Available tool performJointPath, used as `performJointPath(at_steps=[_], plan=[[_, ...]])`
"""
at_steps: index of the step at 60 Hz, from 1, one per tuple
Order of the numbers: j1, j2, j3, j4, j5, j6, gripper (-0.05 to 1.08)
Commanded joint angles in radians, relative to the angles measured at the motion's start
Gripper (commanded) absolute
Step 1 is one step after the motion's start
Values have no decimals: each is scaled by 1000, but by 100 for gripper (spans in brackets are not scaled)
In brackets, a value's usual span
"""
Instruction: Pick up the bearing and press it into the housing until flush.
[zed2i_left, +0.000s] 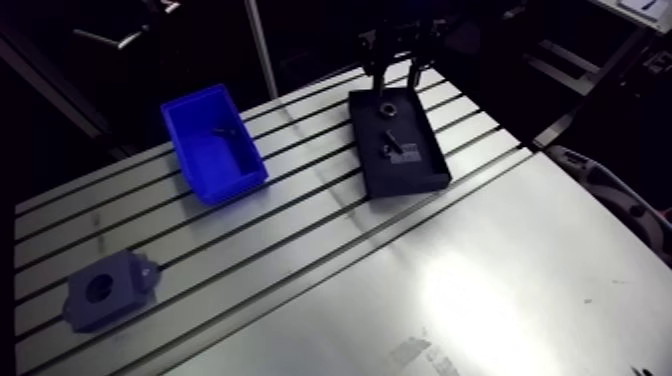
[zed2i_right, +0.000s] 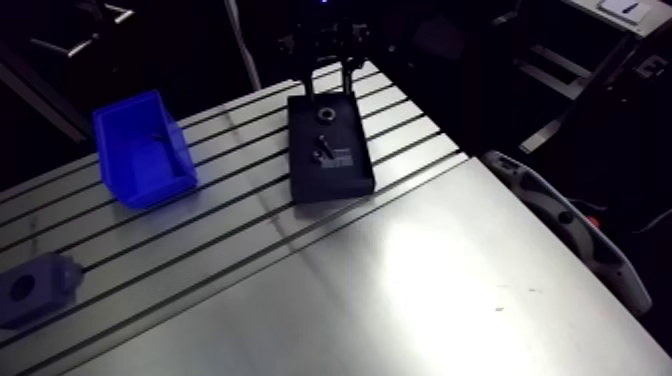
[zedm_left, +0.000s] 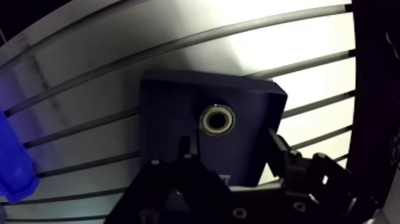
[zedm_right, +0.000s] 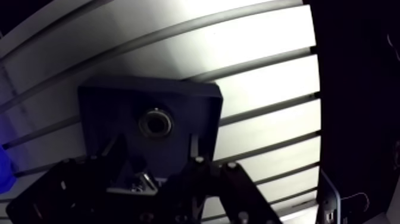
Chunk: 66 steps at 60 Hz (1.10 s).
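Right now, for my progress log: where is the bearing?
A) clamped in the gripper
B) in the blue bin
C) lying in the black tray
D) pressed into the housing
C: the bearing lies on the floor of the black tray, just ahead of the open gripper, which holds nothing; the housing stands well apart from the tray.

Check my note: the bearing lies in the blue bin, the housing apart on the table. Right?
No. The bearing lies in the black tray, not the blue bin, as the wrist view shows; the housing does sit apart on the table.
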Motion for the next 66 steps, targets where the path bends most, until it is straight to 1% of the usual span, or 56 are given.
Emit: performJointPath(at_steps=[1,27,66], plan=[[3,11,5,-16,2,0,37],[6,25,11,-30,3,0,37],[6,42,18,-31,3,0,43]])
